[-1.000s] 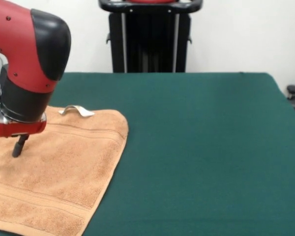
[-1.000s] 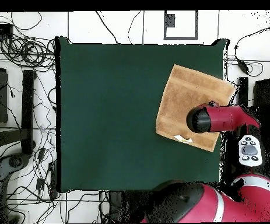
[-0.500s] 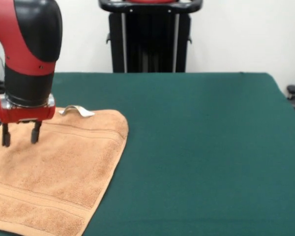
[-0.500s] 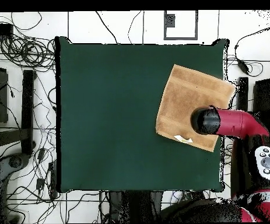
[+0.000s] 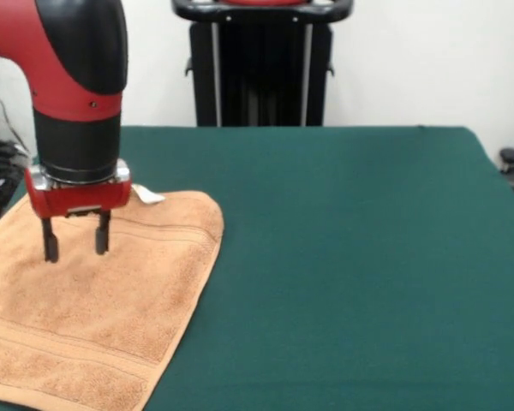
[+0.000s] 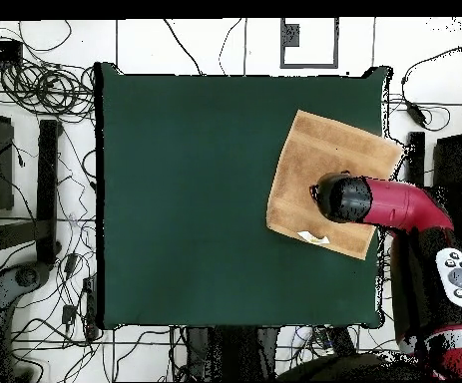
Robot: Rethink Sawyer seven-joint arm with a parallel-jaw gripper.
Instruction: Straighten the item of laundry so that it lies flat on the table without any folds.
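Observation:
The item of laundry (image 5: 111,308) (image 6: 309,170), an orange-tan towel with woven band stripes, lies spread out on the green table (image 5: 351,257) (image 6: 185,190), at its left in the front view. A small white tag (image 5: 147,196) (image 6: 312,237) sticks out at the towel's far edge. My gripper (image 5: 74,246) hangs just above the towel, open, with nothing between its two dark fingers (image 5: 50,248). From overhead the red and black arm (image 6: 374,202) covers the gripper and part of the towel.
A black pedestal (image 5: 261,64) stands behind the table's far edge. Cables (image 6: 45,90) and dark equipment lie on the floor around the table. A grey panel with buttons (image 6: 461,279) is built into the arm.
The arm has swung toward the table's middle and turned upright over the towel. The gripper has moved with it, still open and above the cloth. The towel has not shifted.

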